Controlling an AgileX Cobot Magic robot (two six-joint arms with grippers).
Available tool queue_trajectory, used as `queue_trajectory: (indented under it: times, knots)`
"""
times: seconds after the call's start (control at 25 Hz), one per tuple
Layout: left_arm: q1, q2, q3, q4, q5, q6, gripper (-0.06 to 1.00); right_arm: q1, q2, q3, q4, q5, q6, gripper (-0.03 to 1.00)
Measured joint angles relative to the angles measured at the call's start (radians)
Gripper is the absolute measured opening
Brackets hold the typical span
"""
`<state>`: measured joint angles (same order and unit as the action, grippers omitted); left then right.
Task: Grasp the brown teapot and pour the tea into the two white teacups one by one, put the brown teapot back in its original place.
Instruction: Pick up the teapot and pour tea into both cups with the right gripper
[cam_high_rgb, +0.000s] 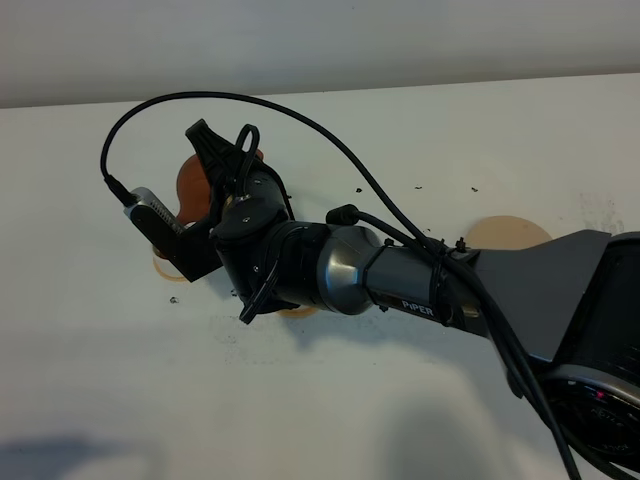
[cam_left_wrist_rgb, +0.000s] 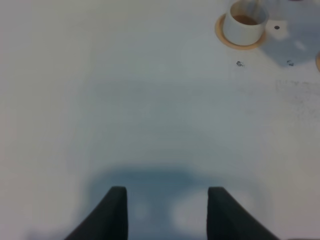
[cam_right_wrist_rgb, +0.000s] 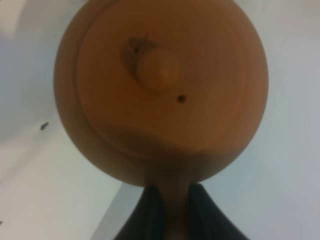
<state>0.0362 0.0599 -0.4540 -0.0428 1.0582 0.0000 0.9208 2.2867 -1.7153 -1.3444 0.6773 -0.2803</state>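
Note:
My right gripper (cam_high_rgb: 222, 150) reaches across to the left half of the table and is shut on the loop handle of the brown teapot (cam_high_rgb: 192, 183). In the right wrist view the teapot (cam_right_wrist_rgb: 160, 90) fills the frame, knobbed lid on, with the fingers (cam_right_wrist_rgb: 150, 212) pinching the handle. One white teacup (cam_left_wrist_rgb: 244, 27) stands on an orange-tan coaster (cam_left_wrist_rgb: 240, 46), and its inside looks brownish. In the high view both teacups are hidden behind the right arm. My left gripper (cam_left_wrist_rgb: 167, 212) is open and empty over bare table, well away from that cup.
The pale beige disc (cam_high_rgb: 508, 233) lies bare at the right, partly behind the right arm. Slivers of orange-tan coasters (cam_high_rgb: 163, 268) (cam_high_rgb: 298, 312) show beside the arm. A black cable (cam_high_rgb: 300, 115) arcs over the table. Small dark specks dot the white table (cam_high_rgb: 430, 120).

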Motion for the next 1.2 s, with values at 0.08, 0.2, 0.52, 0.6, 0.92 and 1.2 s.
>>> queue_trajectory:
  times: [0.08, 0.2, 0.52, 0.6, 0.92, 1.2]
  knots:
    - [0.0, 0.0, 0.0, 0.0, 0.0, 0.0, 0.38, 0.0, 0.0, 0.0, -0.002, 0.0, -0.001, 0.11]
    - [0.0, 0.0, 0.0, 0.0, 0.0, 0.0, 0.38, 0.0, 0.0, 0.0, -0.008, -0.001, -0.001, 0.11]
    - [0.0, 0.0, 0.0, 0.0, 0.0, 0.0, 0.38, 0.0, 0.0, 0.0, -0.027, -0.001, -0.001, 0.11]
    - [0.0, 0.0, 0.0, 0.0, 0.0, 0.0, 0.38, 0.0, 0.0, 0.0, -0.03, -0.001, -0.001, 0.11]
    - [0.0, 0.0, 0.0, 0.0, 0.0, 0.0, 0.38, 0.0, 0.0, 0.0, -0.049, -0.004, -0.001, 0.11]
    - [0.0, 0.0, 0.0, 0.0, 0.0, 0.0, 0.38, 0.0, 0.0, 0.0, -0.06, -0.007, -0.001, 0.11]
